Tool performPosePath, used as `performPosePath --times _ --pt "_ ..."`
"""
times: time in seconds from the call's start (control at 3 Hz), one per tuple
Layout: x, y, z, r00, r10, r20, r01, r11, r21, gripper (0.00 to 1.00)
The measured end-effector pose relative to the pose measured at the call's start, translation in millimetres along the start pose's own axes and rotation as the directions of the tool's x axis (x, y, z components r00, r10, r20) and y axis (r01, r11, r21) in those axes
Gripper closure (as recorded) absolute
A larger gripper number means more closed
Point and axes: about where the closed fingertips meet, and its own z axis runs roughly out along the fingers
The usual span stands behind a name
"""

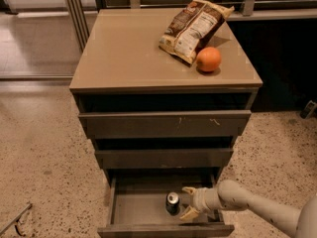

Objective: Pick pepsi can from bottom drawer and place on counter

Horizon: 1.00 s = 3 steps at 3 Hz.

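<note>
Looking down on the cabinet from its front, I see my gripper (188, 201) inside the bottom drawer (138, 209), which is pulled out well past the fronts above it. My pale arm (247, 205) comes in from the lower right and crosses the drawer's right side. My two fingers (190, 213) are spread wide apart, their tips pointing left, and they hold nothing. The pepsi can (172, 203) stands upright on the plain grey drawer floor, a little right of its middle, silver top up, just beside my fingertips. Whether a tip touches it I cannot tell.

Above, the middle drawer (163, 158) and the top drawer (163, 125) show flat grey-brown fronts. The top one has light scratches right of centre.

The counter (124, 53) is smooth, tan and faintly glossy. A chip bag (192, 29) lies slantwise near its back right corner. An orange (208, 59) sits right against the bag's near end, close to the right edge and not far from the front edge.

Speckled stone floor (44, 152) spreads to the left and right of the cabinet. Behind the back left corner rise slim metal posts (74, 9), with a paler, smoother floor beyond them. A rail runs along behind the back edge, and the space past the right edge is dark. Something thin and dark (15, 221) lies on the floor at the lower left; I cannot tell what it is.
</note>
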Motion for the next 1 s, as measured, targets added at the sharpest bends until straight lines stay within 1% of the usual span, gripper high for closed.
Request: performPosePath --times 0.33,1.0 --pt "6.8 -6.3 19.1 1.0 -0.003 0.02 0.003 1.0 0.005 0.08" --pt "10.0 -26.5 50.1 0.996 -0.013 0.089 0.01 0.9994 0.035 0.26"
